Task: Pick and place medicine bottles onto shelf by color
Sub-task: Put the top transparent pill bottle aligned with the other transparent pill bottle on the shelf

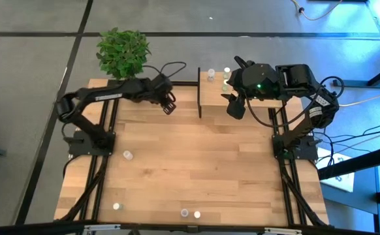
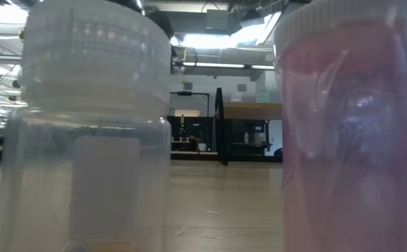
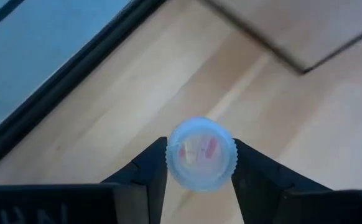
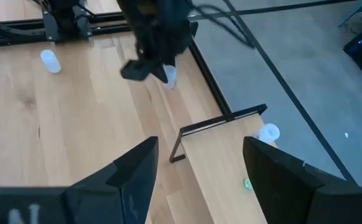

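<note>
My left gripper (image 1: 168,102) is over the table's far part, just left of the shelf (image 1: 255,108), shut on a small translucent bottle with a bluish cap (image 3: 199,154). The right wrist view also shows this bottle (image 4: 170,76) below my left gripper (image 4: 151,62). My right gripper (image 4: 199,165) is open and empty above the shelf's left part (image 4: 215,162). Three bottles (image 1: 211,75) (image 1: 226,71) (image 1: 224,85) stand at the shelf's far edge. Other bottles stand on the table (image 1: 128,155) (image 1: 117,206) (image 1: 185,213) (image 1: 197,213). My left gripper pinches the bottle between its two fingers (image 3: 153,171), which sit on opposite sides of the ribbed cap's rim (image 3: 170,158). The fingers come from above, pointing down. The bottle stands upright in the hold, cap up, and looks lifted clear of the table.
A potted green plant (image 1: 122,52) stands beyond the table's far left corner. The shelf's black posts (image 1: 199,101) rise beside my left gripper. In the low view a white-capped bottle (image 2: 84,126) and a pink one (image 2: 350,126) stand right at the near edge.
</note>
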Available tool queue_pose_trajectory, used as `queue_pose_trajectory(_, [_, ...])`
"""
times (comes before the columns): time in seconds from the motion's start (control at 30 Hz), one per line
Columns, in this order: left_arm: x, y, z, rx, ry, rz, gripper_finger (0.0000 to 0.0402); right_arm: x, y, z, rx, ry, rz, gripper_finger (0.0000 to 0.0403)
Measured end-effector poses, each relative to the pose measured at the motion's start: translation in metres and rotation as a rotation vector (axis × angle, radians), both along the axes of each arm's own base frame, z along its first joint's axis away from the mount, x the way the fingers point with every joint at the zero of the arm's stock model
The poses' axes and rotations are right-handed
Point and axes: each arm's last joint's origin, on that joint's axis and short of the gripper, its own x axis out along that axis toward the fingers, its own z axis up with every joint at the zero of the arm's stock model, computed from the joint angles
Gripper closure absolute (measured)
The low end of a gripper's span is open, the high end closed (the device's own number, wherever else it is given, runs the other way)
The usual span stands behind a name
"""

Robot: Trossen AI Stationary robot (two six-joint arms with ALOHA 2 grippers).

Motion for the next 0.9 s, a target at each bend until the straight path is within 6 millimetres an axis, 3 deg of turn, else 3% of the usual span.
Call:
queue_pose_trajectory(0.27, [-0.002,-0.027,0.066,0.056,-0.153,-0.047,0.026,-0.001,0.0,-0.001,-0.001,0.022,0.0,0.0166])
queue_pose_trajectory(0.57, [0.01,-0.03,0.138,0.14,-0.183,-0.127,0.026,-0.014,0.0,-0.001,0.001,0.071,-0.001,0.0166])
queue_pose_trajectory(0.7, [0.021,-0.029,0.156,0.161,-0.175,-0.163,0.026,-0.021,0.0,0.002,0.002,0.062,-0.001,0.0166])
queue_pose_trajectory(0.9, [0.051,-0.037,0.165,0.178,-0.157,-0.269,0.0261,-0.033,0.0,0.007,0.01,0.042,-0.011,0.0166])
